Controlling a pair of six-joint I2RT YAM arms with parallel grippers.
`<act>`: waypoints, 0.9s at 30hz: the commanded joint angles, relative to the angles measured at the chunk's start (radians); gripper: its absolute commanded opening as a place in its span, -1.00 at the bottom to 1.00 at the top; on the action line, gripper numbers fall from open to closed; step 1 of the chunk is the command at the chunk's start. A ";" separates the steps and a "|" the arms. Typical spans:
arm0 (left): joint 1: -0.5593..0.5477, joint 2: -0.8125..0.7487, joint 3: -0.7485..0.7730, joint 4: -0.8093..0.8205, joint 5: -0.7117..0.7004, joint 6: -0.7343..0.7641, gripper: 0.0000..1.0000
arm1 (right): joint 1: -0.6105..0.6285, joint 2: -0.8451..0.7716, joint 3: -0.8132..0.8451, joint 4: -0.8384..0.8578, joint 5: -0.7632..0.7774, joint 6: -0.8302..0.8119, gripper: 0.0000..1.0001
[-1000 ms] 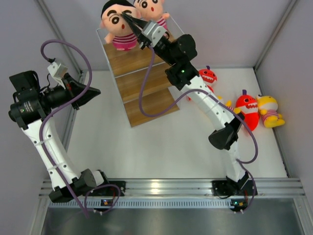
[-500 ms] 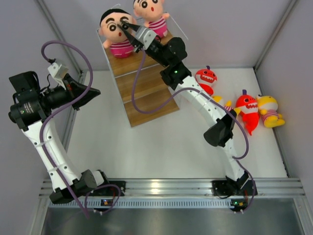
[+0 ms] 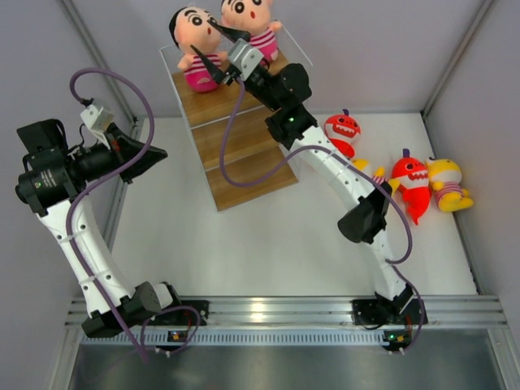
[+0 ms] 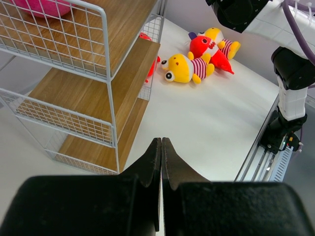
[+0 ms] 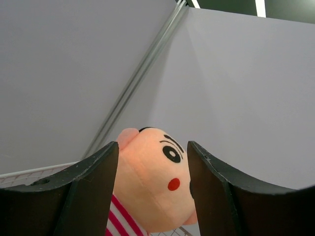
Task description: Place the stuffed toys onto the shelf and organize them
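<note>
Two boy dolls sit on the top board of the shelf (image 3: 236, 138): one on the left (image 3: 192, 34) and one on the right (image 3: 249, 16). My right gripper (image 3: 211, 45) is open at the left doll's head. In the right wrist view that head (image 5: 155, 182) fills the gap between the spread fingers of the right gripper (image 5: 152, 145). Two red sharks (image 3: 344, 127) (image 3: 410, 175) and a yellow doll (image 3: 445, 183) lie on the table at the right. My left gripper (image 4: 161, 140) is shut and empty, left of the shelf (image 4: 98, 83).
Another yellow doll (image 4: 184, 68) lies on the table beside the shelf's right side, mostly hidden by the right arm in the top view. Grey walls enclose the table on three sides. The metal rail (image 3: 268, 313) runs along the near edge.
My right gripper carried the left boy doll a little left and down on the top board, then opened; its fingers now stand spread around the head. The left arm has not moved.
</note>
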 commanded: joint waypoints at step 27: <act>0.004 -0.027 -0.030 0.025 0.035 0.030 -0.96 | 0.106 -0.276 -0.278 -0.336 0.400 0.383 -1.00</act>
